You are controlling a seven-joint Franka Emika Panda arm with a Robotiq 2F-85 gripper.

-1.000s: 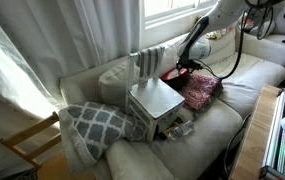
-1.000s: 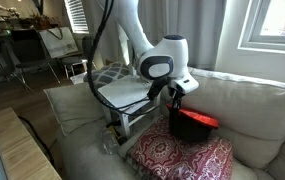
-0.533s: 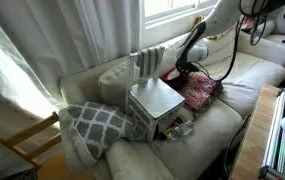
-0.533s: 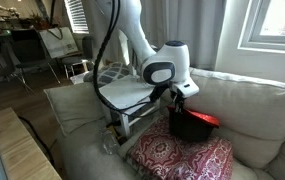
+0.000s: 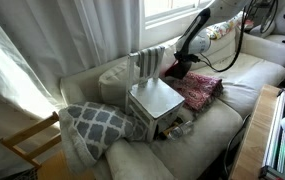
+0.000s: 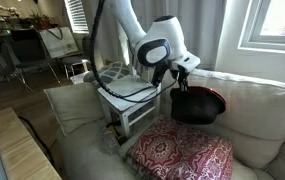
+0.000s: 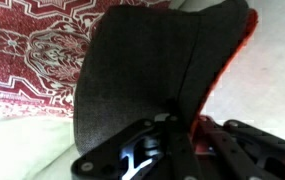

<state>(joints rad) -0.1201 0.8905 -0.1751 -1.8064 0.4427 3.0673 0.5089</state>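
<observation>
A black bowl with a red inside hangs tilted above the couch, clear of the red patterned cushion. My gripper is shut on its rim from the side nearest the white chair. In the wrist view the bowl's dark outer wall fills the middle, and its rim, edged in red, runs between the fingers of my gripper. The patterned cushion lies below it. In an exterior view the bowl shows only as a small dark shape under the gripper.
The white chair stands on the couch seat with clutter beneath it. A grey lattice pillow lies beside it and a striped cloth hangs on the backrest. A wooden chair stands by the curtain; a wooden ledge runs past the couch.
The jaws have shut on the bowl's rim. The arm has then risen, lifting the bowl off the patterned cushion.
</observation>
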